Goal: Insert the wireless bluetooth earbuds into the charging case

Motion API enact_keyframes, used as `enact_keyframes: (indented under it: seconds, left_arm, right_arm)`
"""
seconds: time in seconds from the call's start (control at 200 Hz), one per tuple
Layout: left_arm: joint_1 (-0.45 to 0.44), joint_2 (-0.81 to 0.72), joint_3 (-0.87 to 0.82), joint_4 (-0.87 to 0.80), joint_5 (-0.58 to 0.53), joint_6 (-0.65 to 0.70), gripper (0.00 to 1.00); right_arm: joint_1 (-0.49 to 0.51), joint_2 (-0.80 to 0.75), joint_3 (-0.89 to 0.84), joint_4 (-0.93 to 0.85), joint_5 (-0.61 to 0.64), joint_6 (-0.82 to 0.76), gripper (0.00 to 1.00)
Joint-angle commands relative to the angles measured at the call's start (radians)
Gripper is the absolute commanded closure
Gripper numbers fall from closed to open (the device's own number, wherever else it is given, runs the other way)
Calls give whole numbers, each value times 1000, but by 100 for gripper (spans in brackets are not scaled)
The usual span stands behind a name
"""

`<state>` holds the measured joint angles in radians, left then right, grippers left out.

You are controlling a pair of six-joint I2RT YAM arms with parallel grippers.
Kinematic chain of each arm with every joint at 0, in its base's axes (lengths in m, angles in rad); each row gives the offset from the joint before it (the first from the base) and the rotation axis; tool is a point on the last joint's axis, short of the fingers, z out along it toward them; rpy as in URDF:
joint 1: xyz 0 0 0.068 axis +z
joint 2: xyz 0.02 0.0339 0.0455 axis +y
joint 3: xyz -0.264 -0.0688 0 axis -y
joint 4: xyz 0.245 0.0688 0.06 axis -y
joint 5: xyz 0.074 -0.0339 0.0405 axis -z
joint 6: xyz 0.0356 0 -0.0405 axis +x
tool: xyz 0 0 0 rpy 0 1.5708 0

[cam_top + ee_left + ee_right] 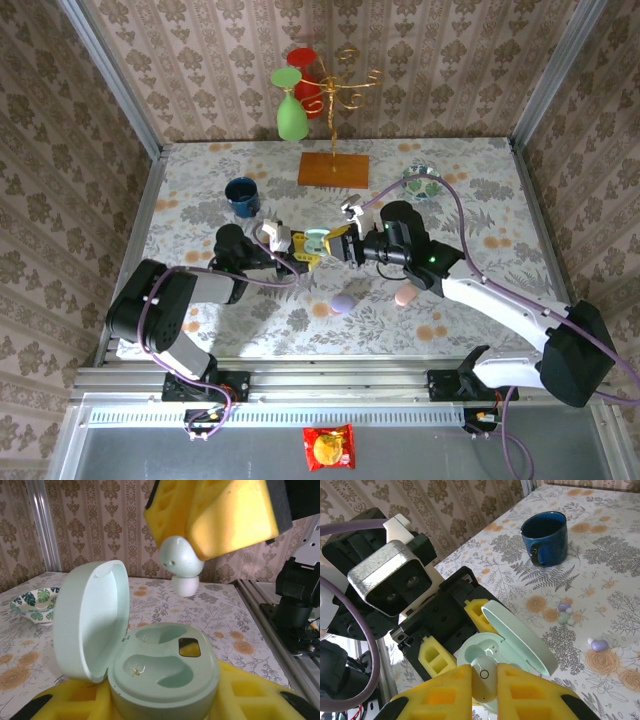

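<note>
One earbud point(181, 560), pinched in our right pincer point(484, 687), hangs just above the open charging case point(165, 692), which our left pincer point(298, 247) clamps by its base. If the bud goes down tilted, we judge it could miss its socket or knock the lid point(90, 620). Other earbuds point(565, 612) lie loose on the tabletop point(610, 545) near the blue mug point(545, 537). We see nothing between bud and sockets.

From high at the near edge, we look down over the whole worktop point(470, 190). Our left wrist view sits low and very close, facing level across the charging case point(165, 670), while our right wrist view looks down at a slant from just as near. Both wrist views share that case and the earbud point(180, 560) above it.
</note>
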<state>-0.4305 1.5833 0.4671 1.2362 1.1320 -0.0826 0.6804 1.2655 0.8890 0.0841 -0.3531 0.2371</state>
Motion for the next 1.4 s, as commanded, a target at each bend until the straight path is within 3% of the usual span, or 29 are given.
enact_keyframes:
  seconds: [0.0,0.555,0.6,0.705,0.88,1.135,1.28,1.395]
  left_arm:
    - [-2,3,19,40,41,-11,62]
    - [2,-3,16,42,33,-6,62]
    - [3,-2,15,41,29,-6,62]
    - [6,-2,15,42,23,-6,62]
    - [19,-6,9,43,1,3,62]
    - [81,-63,-23,43,-137,27,63]
    - [142,-118,-46,43,-238,39,63]
    - [188,-158,-67,42,-325,37,63]
  right_arm:
    - [1,21,30,18,-28,-29,83]
    - [1,78,5,-11,14,-55,83]
    - [0,76,7,-10,17,-49,79]
    - [1,56,7,7,18,-25,61]
    - [-5,-12,-18,51,45,13,47]
    - [-43,-52,-89,112,237,172,40]
    - [-47,43,-18,-14,319,237,40]
    - [-45,173,73,-95,302,251,40]
